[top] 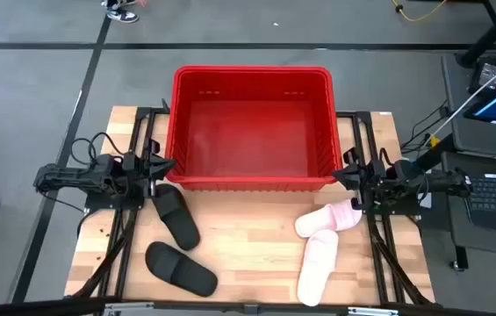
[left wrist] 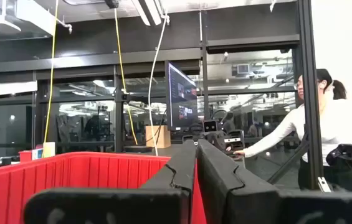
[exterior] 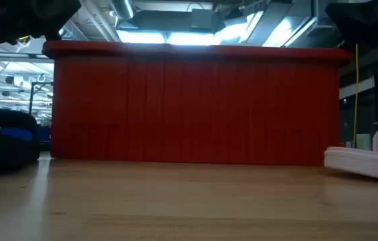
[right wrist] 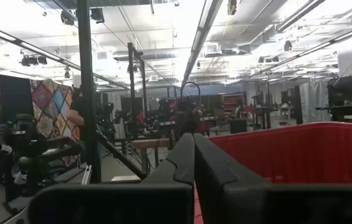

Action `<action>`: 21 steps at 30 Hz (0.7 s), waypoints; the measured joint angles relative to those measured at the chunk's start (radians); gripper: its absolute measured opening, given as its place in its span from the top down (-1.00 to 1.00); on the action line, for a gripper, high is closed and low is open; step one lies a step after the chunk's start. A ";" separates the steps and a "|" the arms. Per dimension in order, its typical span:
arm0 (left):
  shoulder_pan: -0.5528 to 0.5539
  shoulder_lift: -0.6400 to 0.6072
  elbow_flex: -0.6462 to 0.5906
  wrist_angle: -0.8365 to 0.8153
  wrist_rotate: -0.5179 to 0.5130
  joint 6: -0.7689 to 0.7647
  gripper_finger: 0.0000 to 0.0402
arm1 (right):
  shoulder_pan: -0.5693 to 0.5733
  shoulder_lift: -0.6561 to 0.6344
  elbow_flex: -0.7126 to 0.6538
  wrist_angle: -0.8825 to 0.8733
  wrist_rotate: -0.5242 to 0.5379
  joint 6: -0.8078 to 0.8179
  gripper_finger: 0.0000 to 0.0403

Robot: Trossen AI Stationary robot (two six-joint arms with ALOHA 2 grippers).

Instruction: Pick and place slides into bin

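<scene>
Four slides on the wooden table, none in the bin. Black pair toward the left arm's side: one black slide angled just in front of the bin's near wall, the other black slide closer to the table's front edge, near the first but apart from it. Pink pair toward the right arm's side: one pink slide lying crosswise, the other pink slide lengthwise and touching or overlapping the first at its upper end. Red bin centred at the table's far side, holding nothing visible. Seen from table height, red wall filling the middle, a pink slide at one edge and a dark shape at the other. Left gripper parked beside the bin's near left corner, fingers pressed together, pinching nothing. Right gripper parked by the bin's near right corner, fingers likewise pressed together and empty. Beyond the table, a person in a white top reaching toward a desk.
</scene>
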 joint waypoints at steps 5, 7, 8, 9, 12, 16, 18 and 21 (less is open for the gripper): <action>0.000 0.000 0.000 0.000 0.000 0.000 0.96 | 0.000 0.000 0.000 0.000 0.000 0.000 0.97; 0.000 0.000 0.000 0.000 0.000 0.000 0.96 | 0.000 0.000 0.000 0.000 0.000 0.000 0.97; 0.000 0.000 0.000 0.000 0.000 0.000 0.96 | 0.000 0.000 0.000 0.000 0.000 0.000 0.97; 0.000 0.000 0.000 0.000 0.000 0.000 0.96 | 0.000 0.000 0.000 0.000 0.000 0.000 0.97; 0.000 0.000 0.000 0.000 0.000 0.000 0.96 | 0.000 0.000 0.000 0.000 0.000 0.000 0.97; 0.000 0.000 0.000 0.000 0.000 0.000 0.95 | 0.000 0.000 0.000 0.000 0.000 0.000 0.97; 0.000 0.000 0.000 0.000 0.000 0.000 0.94 | 0.000 0.000 0.000 0.000 0.000 0.000 0.97; 0.000 0.000 0.000 0.000 0.000 0.000 0.94 | 0.000 0.000 0.000 0.000 0.000 0.000 0.97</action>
